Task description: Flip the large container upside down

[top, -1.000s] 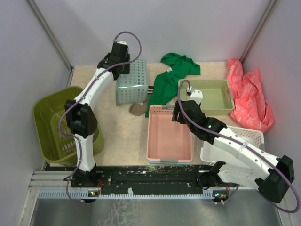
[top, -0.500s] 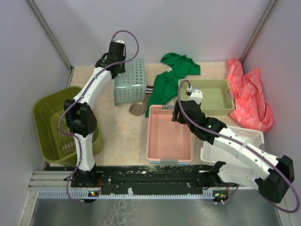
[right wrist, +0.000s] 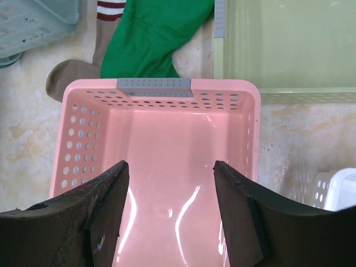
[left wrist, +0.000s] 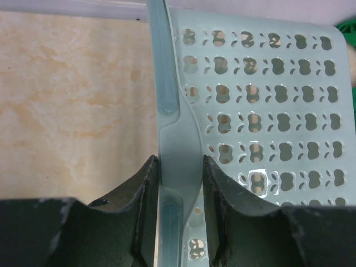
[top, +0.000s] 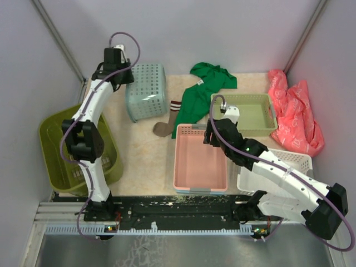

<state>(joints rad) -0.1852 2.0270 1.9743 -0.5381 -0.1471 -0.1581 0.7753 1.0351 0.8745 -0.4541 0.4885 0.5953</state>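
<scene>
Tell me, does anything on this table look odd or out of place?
Yes. The small teal basket looks tipped askew at the back, its wall pinched by the left fingers. A green shirt and a sock lie loose beside it.

teal basket (top: 146, 92), pink tray (top: 200, 161), green garment (top: 200, 94), brown sock (top: 163, 129), white basket (top: 289, 161), pink bag (top: 295, 111)
</scene>
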